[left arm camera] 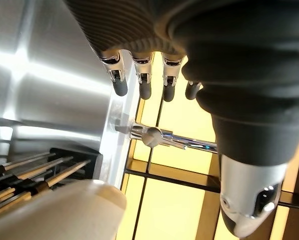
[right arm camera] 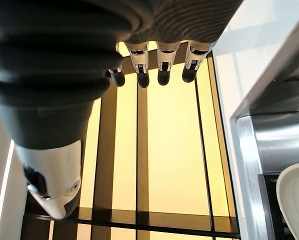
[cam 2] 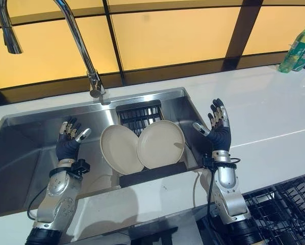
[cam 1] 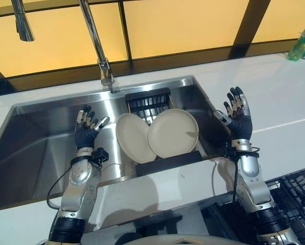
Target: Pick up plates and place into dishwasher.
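Two cream plates (cam 1: 157,134) are seen leaning on edge in a dark rack (cam 1: 151,104) inside the steel sink (cam 1: 35,148), the right one overlapping the left. The left hand (cam 1: 86,130) is held just left of the plates, over the sink, its fingers (left arm camera: 120,80) spread straight and nothing gripped. The right hand (cam 1: 238,118) is raised just right of the plates, above the sink's edge at the white table (cam 1: 280,102), fingers (right arm camera: 162,70) likewise straight and empty. A tap (cam 1: 99,46) stands behind the plates.
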You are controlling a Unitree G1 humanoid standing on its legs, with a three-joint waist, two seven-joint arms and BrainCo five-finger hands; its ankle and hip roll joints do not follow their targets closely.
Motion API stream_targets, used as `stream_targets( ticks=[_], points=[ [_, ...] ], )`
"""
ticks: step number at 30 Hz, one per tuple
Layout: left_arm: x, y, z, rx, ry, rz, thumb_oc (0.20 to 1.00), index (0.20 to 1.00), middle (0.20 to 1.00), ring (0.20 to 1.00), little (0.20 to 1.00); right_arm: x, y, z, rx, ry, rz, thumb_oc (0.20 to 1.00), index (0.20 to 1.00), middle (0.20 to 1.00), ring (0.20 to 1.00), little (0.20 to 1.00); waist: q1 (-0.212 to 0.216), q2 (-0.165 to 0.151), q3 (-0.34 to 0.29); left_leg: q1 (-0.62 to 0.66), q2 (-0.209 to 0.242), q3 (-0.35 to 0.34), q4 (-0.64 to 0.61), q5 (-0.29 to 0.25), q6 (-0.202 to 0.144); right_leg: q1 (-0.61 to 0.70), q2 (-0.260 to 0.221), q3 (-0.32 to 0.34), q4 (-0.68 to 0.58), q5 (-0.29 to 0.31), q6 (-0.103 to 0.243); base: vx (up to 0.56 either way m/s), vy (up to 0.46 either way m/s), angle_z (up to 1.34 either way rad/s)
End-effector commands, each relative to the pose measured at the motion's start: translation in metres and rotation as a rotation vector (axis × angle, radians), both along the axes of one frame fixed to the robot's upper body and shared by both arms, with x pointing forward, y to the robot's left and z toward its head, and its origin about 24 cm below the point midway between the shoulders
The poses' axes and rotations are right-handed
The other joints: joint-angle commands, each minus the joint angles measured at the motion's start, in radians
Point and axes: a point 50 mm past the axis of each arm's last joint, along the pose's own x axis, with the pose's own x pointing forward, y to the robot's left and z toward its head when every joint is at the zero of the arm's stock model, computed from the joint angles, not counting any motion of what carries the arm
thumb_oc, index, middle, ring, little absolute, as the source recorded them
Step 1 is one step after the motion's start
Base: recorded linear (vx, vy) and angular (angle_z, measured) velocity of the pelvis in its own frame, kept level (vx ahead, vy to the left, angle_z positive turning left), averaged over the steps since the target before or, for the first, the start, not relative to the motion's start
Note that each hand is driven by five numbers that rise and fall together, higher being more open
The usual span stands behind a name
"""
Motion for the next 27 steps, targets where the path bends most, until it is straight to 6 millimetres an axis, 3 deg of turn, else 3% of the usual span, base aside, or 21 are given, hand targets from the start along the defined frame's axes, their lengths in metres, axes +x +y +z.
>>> stream_targets(
  ticks=[1,16,27],
  points=[
    [0.004,0.004,0.021,0.042,-0.129,-0.019,1.000,1.000,1.000,1.000,1.000,-0.003,0.000,0.017,-0.021,-0.102,0.002,1.000,1.000,1.000,1.000,1.000,0.010,0.004,-0.069,0.038,0.034,0.020,0.013,-0.106,-0.012,-0.101,-0.016,0.021,-0.004,0.080,0.048,0.00,0.000,0.00],
    [0.004,0.007,0.028,0.120,-0.160,-0.014,1.000,1.000,1.000,1.000,1.000,-0.004,0.000,0.015,-0.013,-0.089,0.005,1.000,1.000,1.000,1.000,1.000,0.010,0.010,-0.072,0.046,0.033,0.019,0.009,-0.109,-0.010,-0.094,-0.021,0.023,-0.007,0.078,0.052,0.00,0.000,0.00],
    [0.006,0.036,0.043,0.557,-0.135,0.034,1.000,1.000,1.000,1.000,1.000,-0.003,-0.006,0.014,-0.028,-0.071,0.011,1.000,1.000,1.000,1.000,1.000,0.006,0.022,-0.081,0.043,0.036,0.026,0.006,-0.104,-0.015,-0.096,-0.023,0.021,-0.010,0.077,0.052,0.00,0.003,0.00]
  ],
)
